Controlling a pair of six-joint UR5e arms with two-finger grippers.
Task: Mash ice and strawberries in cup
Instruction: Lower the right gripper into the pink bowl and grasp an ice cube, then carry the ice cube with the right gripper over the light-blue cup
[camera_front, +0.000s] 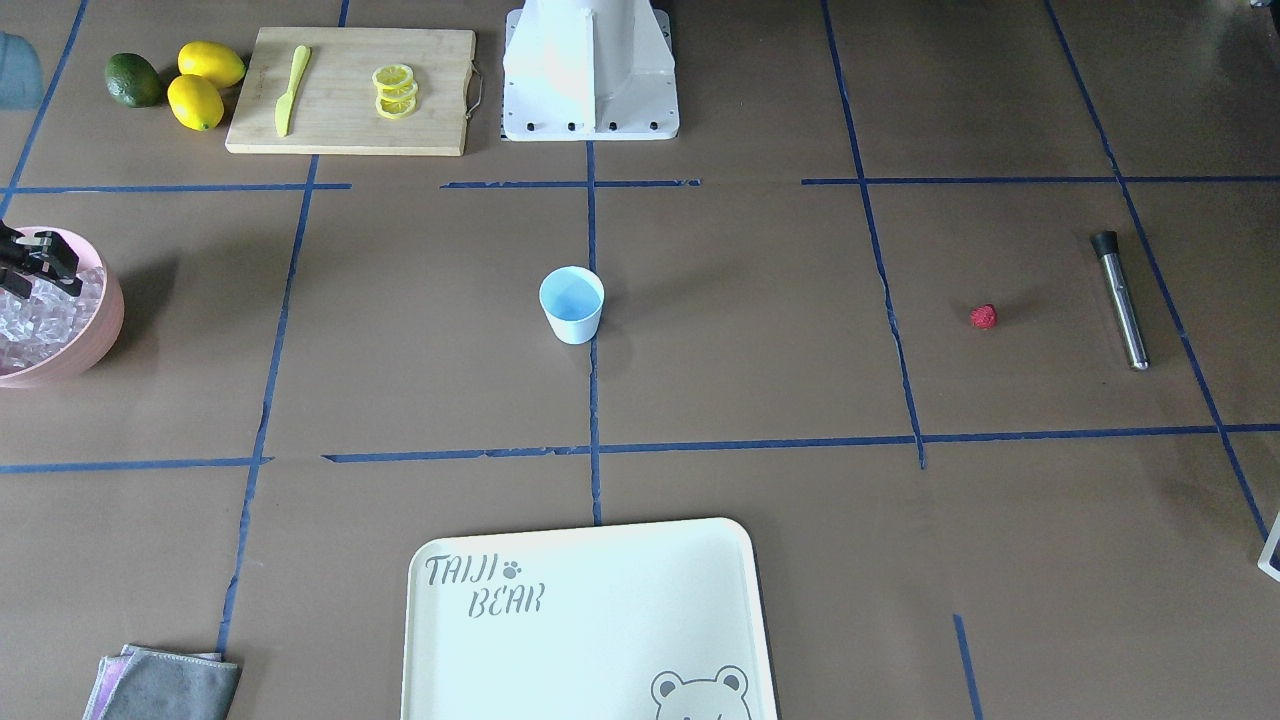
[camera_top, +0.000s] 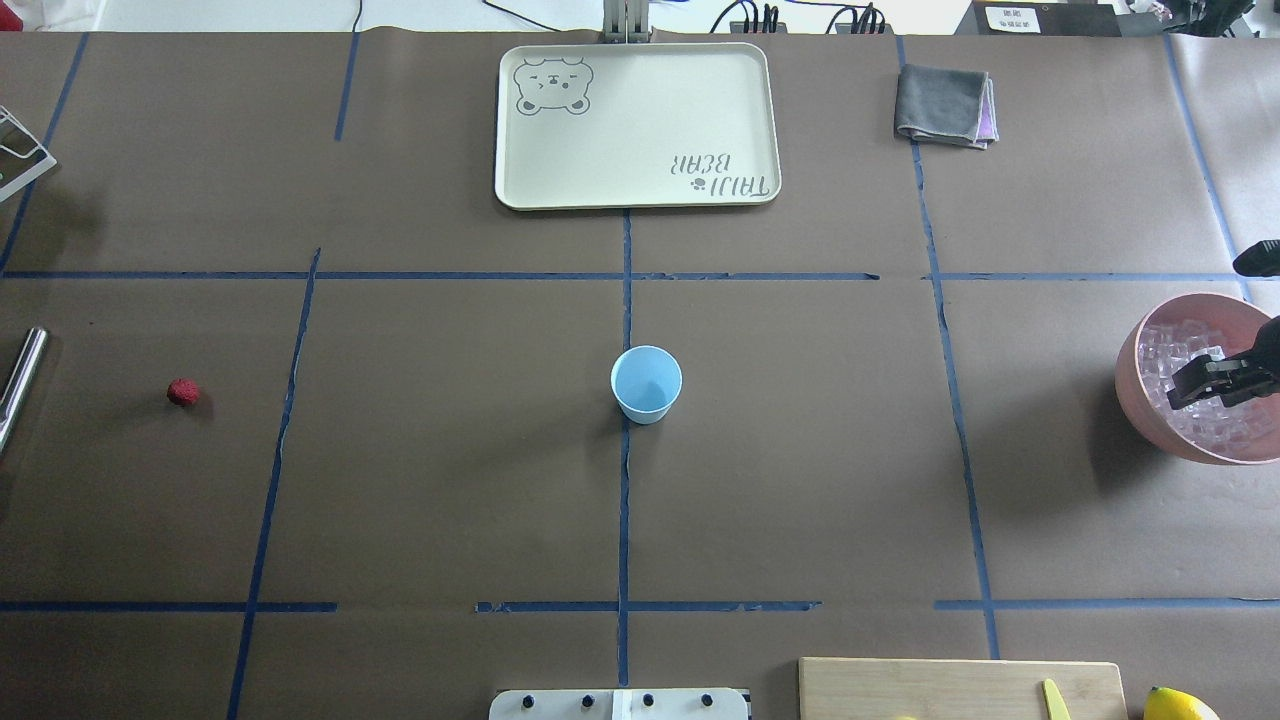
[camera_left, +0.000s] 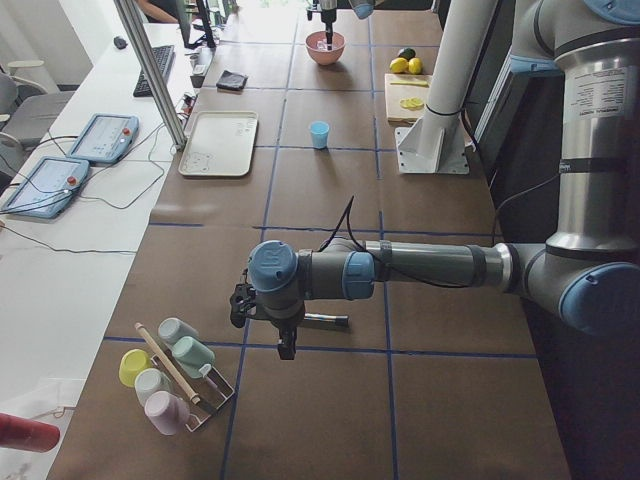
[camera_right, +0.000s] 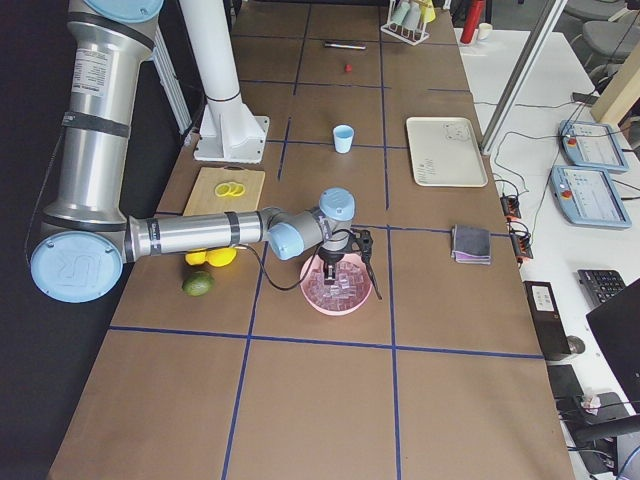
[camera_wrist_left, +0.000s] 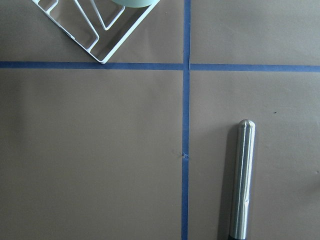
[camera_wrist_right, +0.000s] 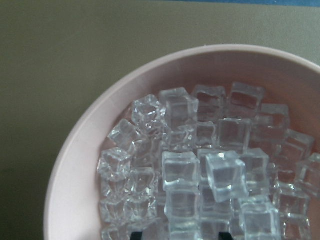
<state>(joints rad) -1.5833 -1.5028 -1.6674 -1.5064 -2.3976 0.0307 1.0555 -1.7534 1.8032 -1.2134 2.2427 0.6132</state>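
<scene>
Brown-papered surface (camera_top: 450, 450): left tool (camera_left: 287, 350) hangs near the muddler (camera_wrist_left: 242, 180), empty, whether open or closed impossible to tell; strawberry (camera_top: 182, 392) far left, cup (camera_top: 646, 383) centre; right tool (camera_top: 1205, 385), spread and empty above the ice (camera_wrist_right: 200, 170) in the pink bowl (camera_top: 1138, 405), might pinch a slick cube loose.

Light blue cup (camera_front: 572, 305); red berry (camera_front: 984, 317); clear ice (camera_wrist_right: 200, 165) in pink bowl (camera_wrist_right: 75, 170); brown table (camera_front: 760, 330) gridded with blue tape (camera_front: 592, 400); cream tray (camera_front: 590, 620) printed with grey bear (camera_front: 700, 695).

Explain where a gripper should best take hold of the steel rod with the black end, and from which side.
Probably mid-shaft, from straight above, closing across its width: the steel rod lies flat on the table, slim and round, so an end grip would tip it.
</scene>
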